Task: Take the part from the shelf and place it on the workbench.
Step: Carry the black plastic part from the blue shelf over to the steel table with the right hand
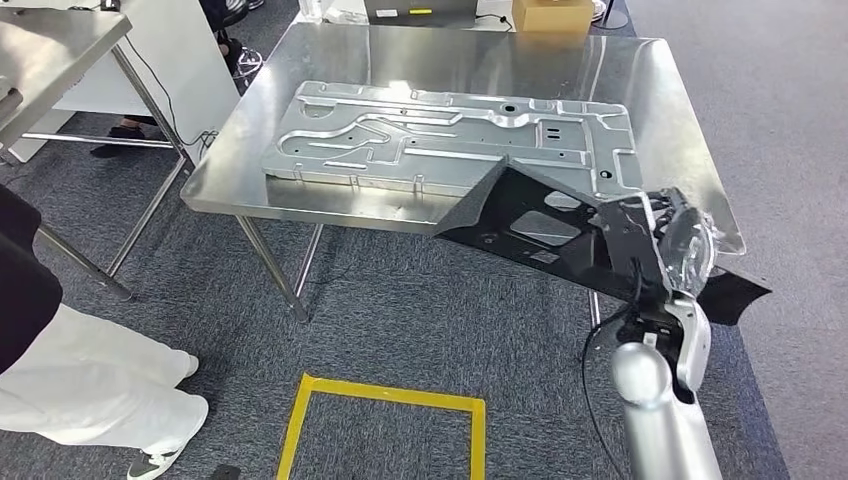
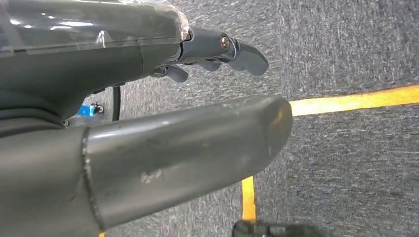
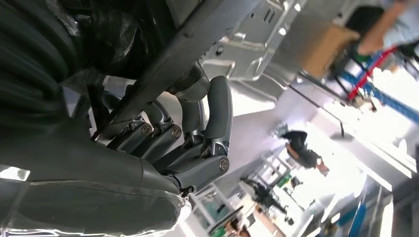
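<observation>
At the near right corner of the workbench [image 1: 330, 60], my right hand [image 1: 668, 240] grips the black panel [image 1: 520, 215] partway along its length; in the right wrist view my fingers [image 3: 197, 123] curl around the panel's edge with the thumb pressed on the other face. The far part of the panel already lies over the worktop's front edge and overlaps the near right corner of the large stamped metal plate [image 1: 450, 135], while the other end hangs out past the bench, over the carpet. I judge this to be the placing step, close to done but not finished: the part is only half supported. The next move calls for pushing it farther in over the worktop until it rests fully, then letting go, minding that it does not slide off the front edge or scrape the plate beneath.

My left hand [image 2: 148, 98] hangs low over the grey carpet [image 1: 400, 300], holding nothing, fingers loosely curled but apart.

The worktop is bare polished steel. A cardboard box [image 1: 552, 13] sits at its far edge, yellow floor tape [image 1: 385, 395] marks a square before it, and a person [image 1: 60, 340] stands to my left.
</observation>
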